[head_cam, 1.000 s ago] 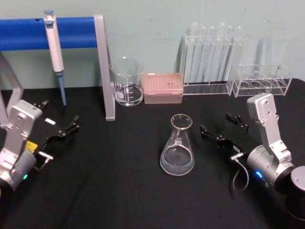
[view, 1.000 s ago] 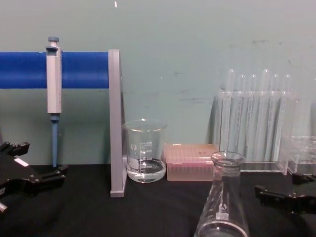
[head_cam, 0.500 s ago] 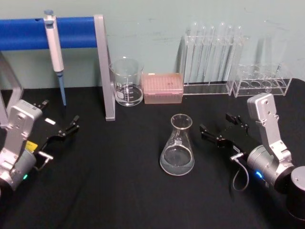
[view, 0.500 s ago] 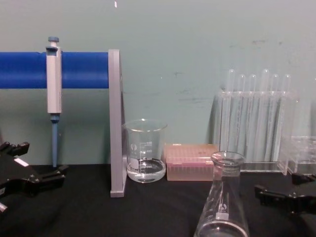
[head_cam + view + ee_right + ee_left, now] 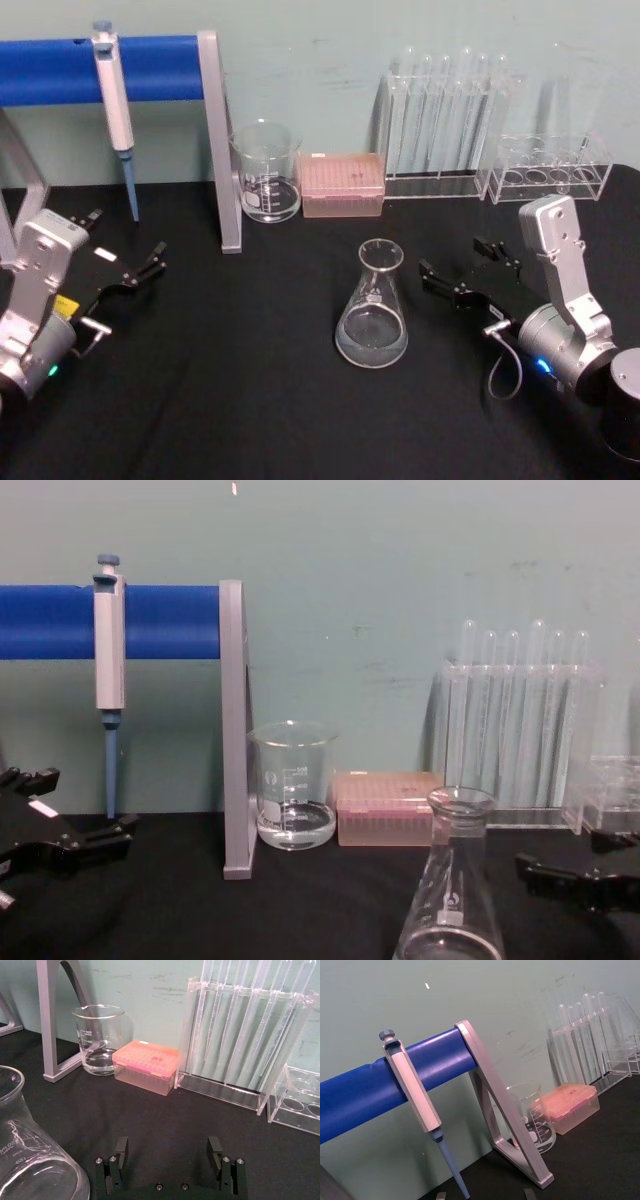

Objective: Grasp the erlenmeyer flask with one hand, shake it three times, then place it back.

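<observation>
Erlenmeyer flask (image 5: 372, 308), base cut off in chest view, stands beside the spread-fingered right gripper (image 5: 460, 270).

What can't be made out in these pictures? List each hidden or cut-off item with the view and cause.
- Clear glass conical erlenmeyer flask: chest view's bottom edge cuts off its base; the liquid level is hidden.
- Same flask: right wrist view's left edge crops it.
- Printed marks on the straight-sided glass beaker: too small to read from the head view.
- Blue-tipped grey pipette: left wrist view's bottom edge cuts its tip.
- Black right claw: chest view's right edge crops it.
</observation>
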Available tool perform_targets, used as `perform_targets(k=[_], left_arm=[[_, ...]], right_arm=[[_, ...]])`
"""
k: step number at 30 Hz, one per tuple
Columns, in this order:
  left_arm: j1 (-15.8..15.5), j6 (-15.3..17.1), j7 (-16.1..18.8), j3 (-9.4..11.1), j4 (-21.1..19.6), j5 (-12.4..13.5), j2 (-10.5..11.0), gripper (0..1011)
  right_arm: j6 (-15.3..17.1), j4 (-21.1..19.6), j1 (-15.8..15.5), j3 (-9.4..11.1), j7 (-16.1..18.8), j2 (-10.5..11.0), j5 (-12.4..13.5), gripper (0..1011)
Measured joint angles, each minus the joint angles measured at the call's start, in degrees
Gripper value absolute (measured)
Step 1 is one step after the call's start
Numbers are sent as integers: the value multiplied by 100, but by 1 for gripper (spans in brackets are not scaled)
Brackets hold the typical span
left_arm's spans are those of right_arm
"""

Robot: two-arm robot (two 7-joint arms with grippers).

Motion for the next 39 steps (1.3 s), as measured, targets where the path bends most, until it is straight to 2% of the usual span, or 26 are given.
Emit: perform_targets(k=[39], left_arm=[[0, 0, 0, 0, 0, 0, 0, 1001]], right_arm=[[1, 0, 0, 0, 0, 0, 1, 1003]])
